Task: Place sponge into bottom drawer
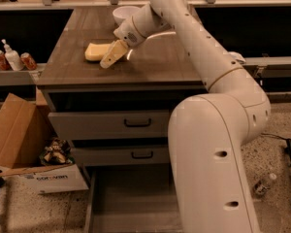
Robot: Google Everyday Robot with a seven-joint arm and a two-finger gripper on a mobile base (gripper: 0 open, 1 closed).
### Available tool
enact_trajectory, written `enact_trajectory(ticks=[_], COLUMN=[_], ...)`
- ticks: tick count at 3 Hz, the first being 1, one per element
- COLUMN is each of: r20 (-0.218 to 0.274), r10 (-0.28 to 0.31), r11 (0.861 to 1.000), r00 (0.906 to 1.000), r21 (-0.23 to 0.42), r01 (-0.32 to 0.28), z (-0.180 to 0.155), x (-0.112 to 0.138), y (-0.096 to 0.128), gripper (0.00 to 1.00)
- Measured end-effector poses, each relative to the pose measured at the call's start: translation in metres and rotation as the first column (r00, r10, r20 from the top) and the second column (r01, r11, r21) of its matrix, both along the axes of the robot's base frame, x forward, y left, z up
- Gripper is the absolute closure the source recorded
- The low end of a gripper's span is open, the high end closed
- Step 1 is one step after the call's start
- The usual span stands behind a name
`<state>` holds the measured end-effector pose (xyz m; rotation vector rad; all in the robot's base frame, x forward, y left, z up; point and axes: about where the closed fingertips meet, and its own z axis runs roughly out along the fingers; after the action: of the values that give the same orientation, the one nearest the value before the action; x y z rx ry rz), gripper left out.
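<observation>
The pale yellow sponge [96,51] lies flat on the brown cabinet top [150,62], left of centre. My gripper [108,60] hangs from the white arm and points down-left, its cream fingers over the sponge's right end, touching or just above it. The bottom drawer [131,203] is pulled out at the foot of the cabinet, its flat floor bare; my arm covers its right part.
A white bowl [125,13] stands at the back of the cabinet top. Two upper drawers with black handles [137,123] are closed. An open cardboard box [19,144] sits on the floor at left. Cans and a bottle [12,58] stand on a left shelf.
</observation>
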<state>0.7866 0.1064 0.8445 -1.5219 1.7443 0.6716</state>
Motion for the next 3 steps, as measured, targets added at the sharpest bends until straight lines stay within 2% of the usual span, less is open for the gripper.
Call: enact_trajectory(ticks=[2,3], r20=[-0.030,-0.018], r10=[0.016,0.027], r11=[1.000,1.000], r00=[0.9994,0.9995], r21=[-0.006,0.001], r01=[-0.016,-0.027], z=[-0.0085,-0.0041], x=[-0.0022,-0.0049], y=[0.0089,0.0090], gripper=[0.49,0.74])
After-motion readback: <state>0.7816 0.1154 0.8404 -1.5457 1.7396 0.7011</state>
